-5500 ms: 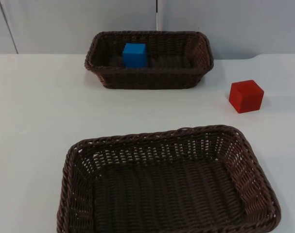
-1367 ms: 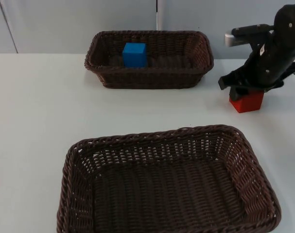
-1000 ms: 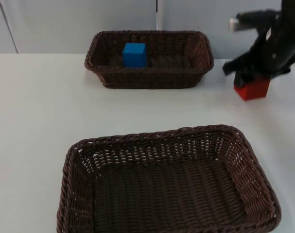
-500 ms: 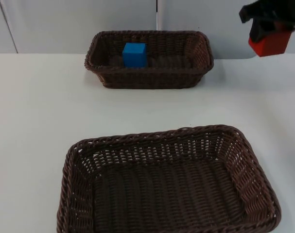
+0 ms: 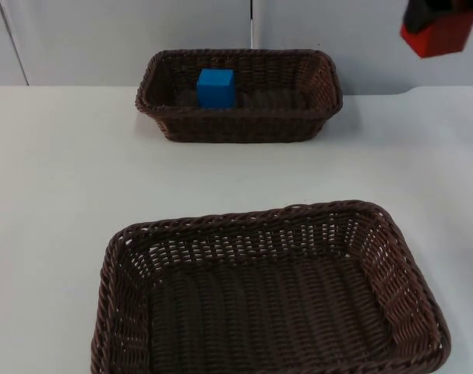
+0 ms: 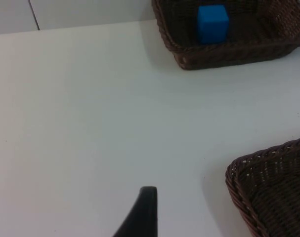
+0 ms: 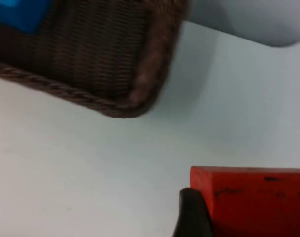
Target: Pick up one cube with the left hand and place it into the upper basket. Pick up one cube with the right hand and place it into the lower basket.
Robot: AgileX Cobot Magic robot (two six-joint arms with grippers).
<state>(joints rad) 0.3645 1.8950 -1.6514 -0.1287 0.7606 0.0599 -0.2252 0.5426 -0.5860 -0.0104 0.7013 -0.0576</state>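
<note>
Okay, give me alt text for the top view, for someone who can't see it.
The right pincer holds a red cube high above the white table. A blue cube sits in the upper basket by the grey wall, and the lower basket, nearest the camera, holds nothing.
</note>
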